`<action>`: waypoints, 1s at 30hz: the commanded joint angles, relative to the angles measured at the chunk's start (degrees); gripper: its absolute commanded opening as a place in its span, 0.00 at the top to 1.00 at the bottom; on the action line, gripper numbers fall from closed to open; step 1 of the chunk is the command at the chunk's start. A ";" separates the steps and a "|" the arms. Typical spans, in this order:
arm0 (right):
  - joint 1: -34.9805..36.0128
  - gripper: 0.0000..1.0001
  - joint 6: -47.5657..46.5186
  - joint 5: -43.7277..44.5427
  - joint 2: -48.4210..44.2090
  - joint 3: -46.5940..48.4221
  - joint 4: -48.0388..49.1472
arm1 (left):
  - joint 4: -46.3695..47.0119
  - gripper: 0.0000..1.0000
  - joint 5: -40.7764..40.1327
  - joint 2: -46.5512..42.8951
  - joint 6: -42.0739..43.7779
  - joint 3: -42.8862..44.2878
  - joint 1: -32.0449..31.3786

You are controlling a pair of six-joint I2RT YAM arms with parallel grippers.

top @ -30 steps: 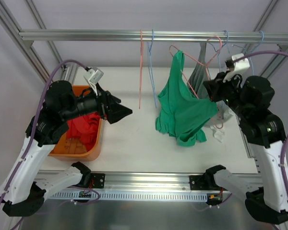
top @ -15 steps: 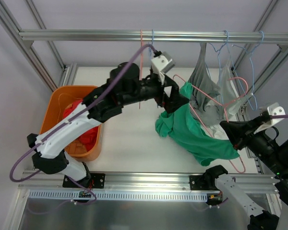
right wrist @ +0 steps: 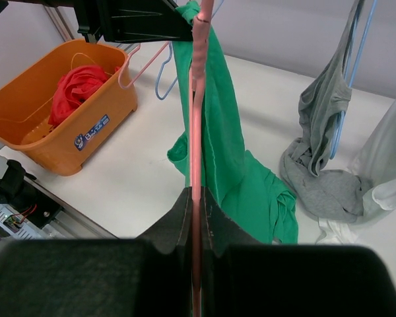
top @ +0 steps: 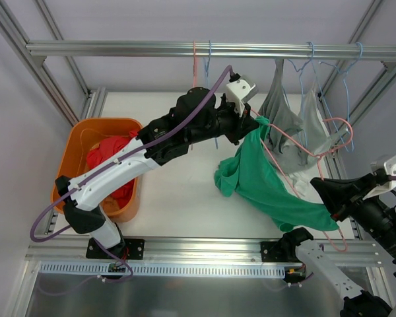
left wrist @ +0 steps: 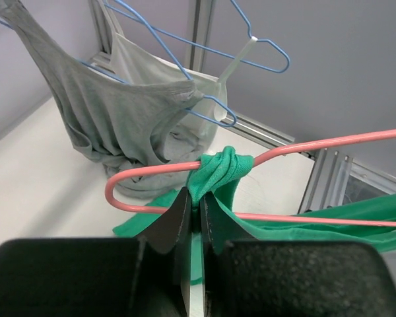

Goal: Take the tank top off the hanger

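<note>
Bare tabletop (top: 178,185) lies open to us between the one green tank top (top: 270,188) and the one orange bin (top: 79,152) at left. The top stretches diagonally from back-centre to the near-right edge on one pink hanger (left wrist: 343,137), two grey tops (top: 284,115) just behind. Our left tool (left wrist: 201,198) pinches its strap; our right tool (right wrist: 197,198) clamps the hanger.

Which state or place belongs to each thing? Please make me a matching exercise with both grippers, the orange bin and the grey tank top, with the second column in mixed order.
1. left gripper
2. right gripper
3. orange bin
4. grey tank top

A. holds red cloth
B. shut on the pink hanger
C. hangs on a blue hanger
D. shut on a strap of the green tank top

Pairs: 1-D, 2-B, 3-A, 4-C.
</note>
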 commanded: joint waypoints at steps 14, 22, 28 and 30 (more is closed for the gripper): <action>0.12 1.00 -4.00 -9.28 -11.56 -5.47 -0.42 | 4.85 1.00 -28.40 -11.23 -7.44 -9.47 0.00; 0.21 1.00 -1.90 -0.08 -14.63 -4.91 7.20 | 5.29 1.00 -5.47 -14.48 -10.95 -13.06 -0.18; 0.12 1.00 13.11 -4.45 -23.60 -27.93 49.61 | 7.40 1.00 27.51 -18.00 -11.57 -22.29 -3.33; 0.12 1.00 17.86 -7.09 -22.82 -36.03 65.62 | 8.19 1.00 33.29 -18.35 -10.08 -26.85 -5.53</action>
